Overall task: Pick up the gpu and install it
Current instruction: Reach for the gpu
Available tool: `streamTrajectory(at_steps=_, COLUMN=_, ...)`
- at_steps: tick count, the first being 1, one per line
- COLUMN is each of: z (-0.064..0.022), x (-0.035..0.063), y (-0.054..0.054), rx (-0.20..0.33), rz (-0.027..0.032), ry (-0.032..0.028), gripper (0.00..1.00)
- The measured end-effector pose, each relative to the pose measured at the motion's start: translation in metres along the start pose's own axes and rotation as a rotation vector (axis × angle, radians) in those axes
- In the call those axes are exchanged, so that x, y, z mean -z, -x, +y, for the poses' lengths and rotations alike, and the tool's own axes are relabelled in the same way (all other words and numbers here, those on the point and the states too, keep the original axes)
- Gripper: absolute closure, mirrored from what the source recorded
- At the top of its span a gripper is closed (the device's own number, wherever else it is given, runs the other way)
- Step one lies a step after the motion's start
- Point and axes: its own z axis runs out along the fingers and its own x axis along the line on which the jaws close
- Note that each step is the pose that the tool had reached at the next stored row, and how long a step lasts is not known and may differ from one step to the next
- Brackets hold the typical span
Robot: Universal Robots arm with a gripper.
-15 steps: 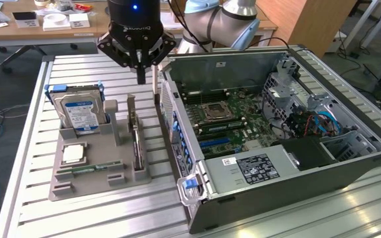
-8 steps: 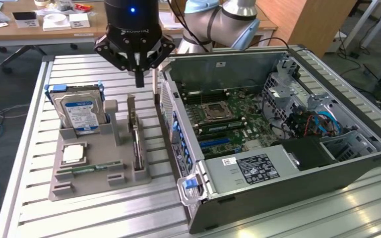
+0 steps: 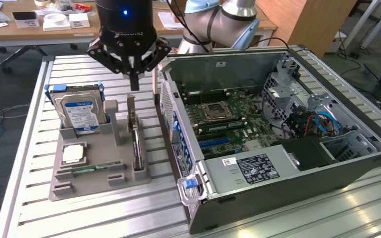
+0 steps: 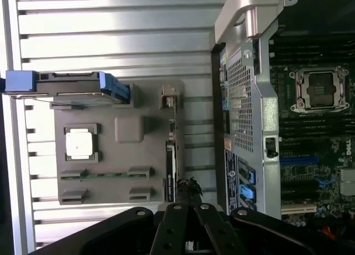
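Note:
The gpu (image 3: 136, 141) stands on edge in a slot of the grey holder tray (image 3: 91, 186), a thin dark card with a pale metal end; the wrist view shows it edge-on as a narrow blade (image 4: 171, 166). My gripper (image 3: 135, 83) hangs above the far end of the card, fingers pointing down, pressed together and holding nothing. In the wrist view the fingertips (image 4: 188, 184) sit just beside the card's near end. The open computer case (image 3: 349, 148) lies to the exterior view's right of the tray, with its motherboard (image 3: 227, 116) exposed.
On the tray stand a hard drive with a blue-white label (image 3: 81, 113), a square processor (image 3: 73, 153) and a green memory stick (image 3: 91, 168). The case's side wall (image 3: 177, 134) rises close beside the gpu. Everything rests on a slatted metal table (image 3: 38, 213).

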Motion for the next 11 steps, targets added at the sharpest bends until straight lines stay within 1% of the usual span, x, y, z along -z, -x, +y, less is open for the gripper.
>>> streamTrajectory(at_steps=5, z=-0.009, x=0.0003, y=-0.0027, rx=0.0, rz=-0.0001, ry=0.0001, gripper=0.89)
streamTrajectory(at_steps=11, z=-0.0097, x=0.0004, y=-0.0028, rx=0.0, rz=0.0, ry=0.0, gripper=0.89)
